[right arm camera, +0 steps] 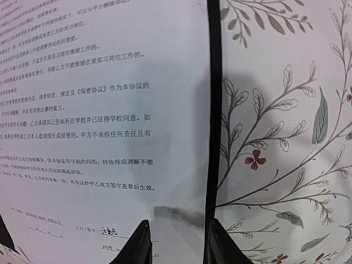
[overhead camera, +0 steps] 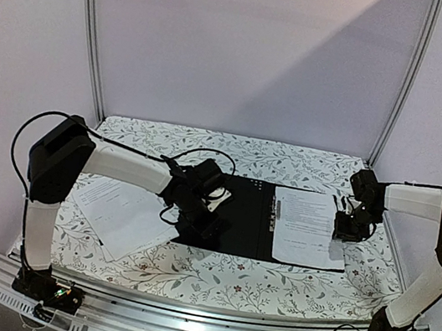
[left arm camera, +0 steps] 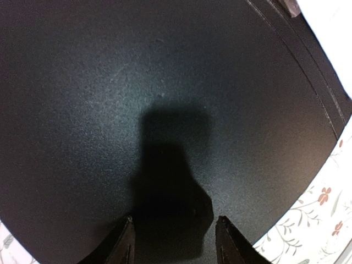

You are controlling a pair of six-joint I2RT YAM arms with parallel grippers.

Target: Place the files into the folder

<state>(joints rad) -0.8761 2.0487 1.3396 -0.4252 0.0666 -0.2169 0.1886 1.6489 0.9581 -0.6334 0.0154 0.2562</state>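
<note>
The folder (overhead camera: pixel 237 219) lies opened flat in the middle of the table, black inside facing up. One white printed sheet (overhead camera: pixel 306 226) rests on its right half. More of the files (overhead camera: pixel 123 215) lie loose on the cloth to the left. My left gripper (overhead camera: pixel 204 218) hovers over the folder's left half; in the left wrist view it (left arm camera: pixel 175 220) is open over the bare black folder surface (left arm camera: pixel 165 82). My right gripper (overhead camera: pixel 346 231) is at the sheet's right edge, open (right arm camera: pixel 179 223), straddling the sheet (right arm camera: pixel 99 137) and the folder's black rim (right arm camera: pixel 212 110) with nothing gripped.
A floral tablecloth (overhead camera: pixel 210 278) covers the table and shows beside the folder (right arm camera: pixel 286 137). A binder clip strip (overhead camera: pixel 275 208) runs along the folder's spine. Aluminium posts (overhead camera: pixel 94 34) stand at the back corners, and a rail (overhead camera: pixel 204 320) runs along the near edge.
</note>
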